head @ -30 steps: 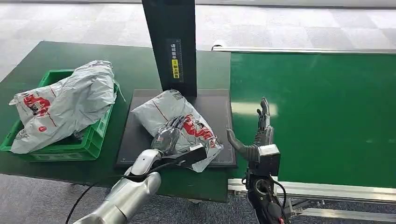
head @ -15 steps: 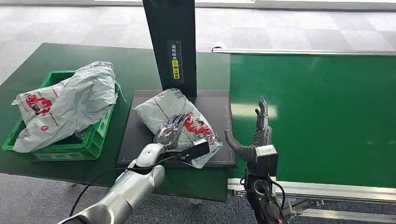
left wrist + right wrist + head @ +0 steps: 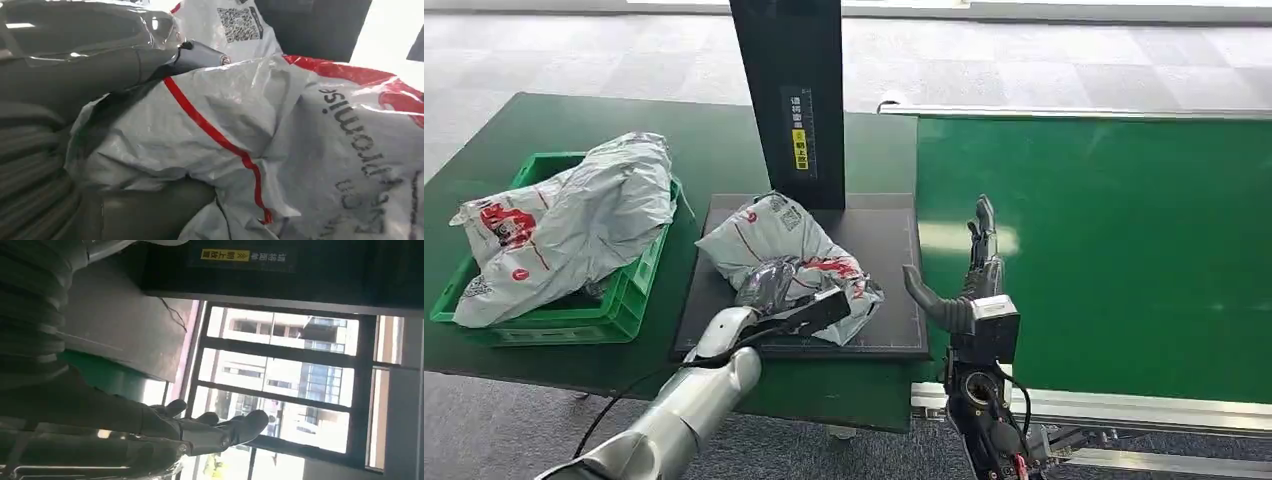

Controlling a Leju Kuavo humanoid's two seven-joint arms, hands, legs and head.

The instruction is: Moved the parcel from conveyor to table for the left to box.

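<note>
The crumpled grey plastic parcel with red print lies on the flat black square platform, at its near-left part, just in front of the tall black upright column that rises from the platform's far edge. The left hand has its fingers closed on the parcel's near side; the left wrist view shows the bag bunched between thumb and fingers (a QR label faces up at its far end). Left of the platform, one green slatted plastic crate holds one larger grey plastic mailer bag, which overflows its rim. That makes two bags and one crate. Right of the platform, over the green conveyor belt, the right hand stands upright, fingers straight and thumb spread, holding nothing.
</note>
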